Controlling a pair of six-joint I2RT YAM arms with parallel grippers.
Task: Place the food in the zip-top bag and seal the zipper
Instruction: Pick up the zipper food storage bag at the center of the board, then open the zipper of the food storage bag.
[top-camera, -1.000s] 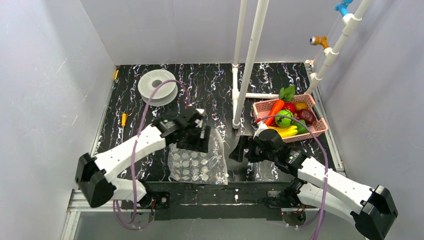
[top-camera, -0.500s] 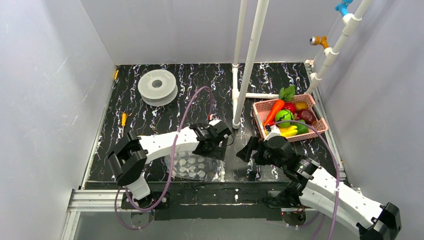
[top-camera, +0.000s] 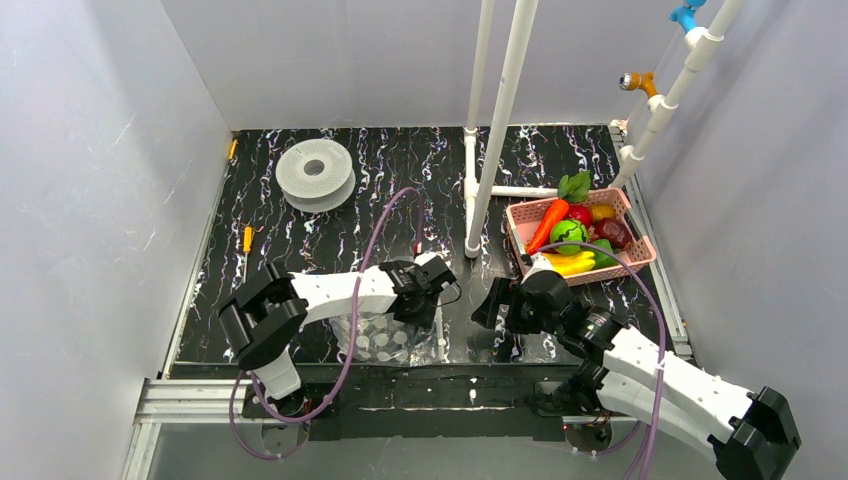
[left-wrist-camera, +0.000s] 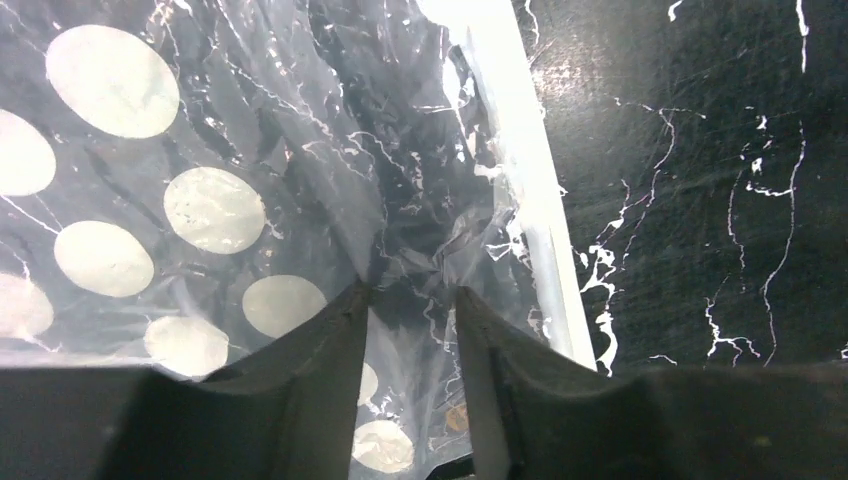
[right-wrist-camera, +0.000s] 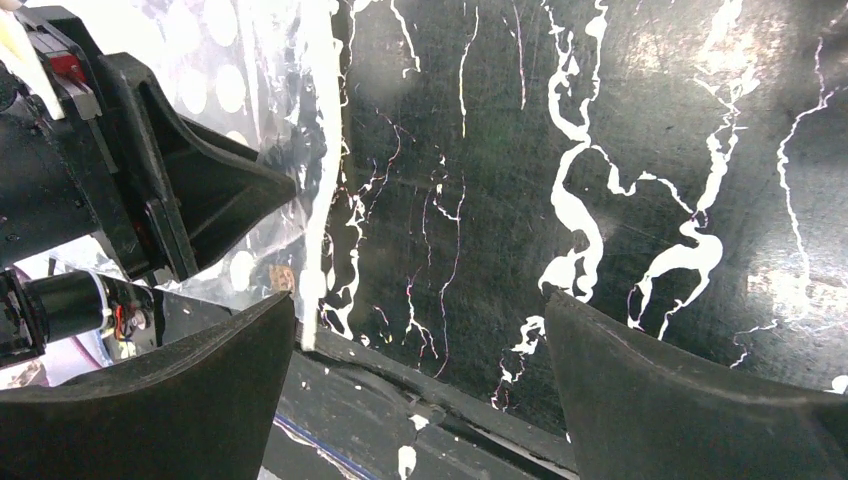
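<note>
Black tabletop (top-camera: 400, 170) bears zip-top bag (top-camera: 385, 340) and pink basket (top-camera: 520, 215) holding the food (top-camera: 568, 235).

Top view looks down; wrist views (both close) share the zip-top bag (left-wrist-camera: 300, 150).

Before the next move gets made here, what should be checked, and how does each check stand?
1. Film of the bag lies between the left gripper fingers, beside the zipper: ok.
2. That hold is firm: cannot tell; a gap shows between the fingers.
3. Bag mouth open: cannot tell.
4. The right gripper is open and empty: ok.
5. The right gripper is at the food: not ok; it hovers over the table.
6. Food waiting in the basket: ok.
</note>
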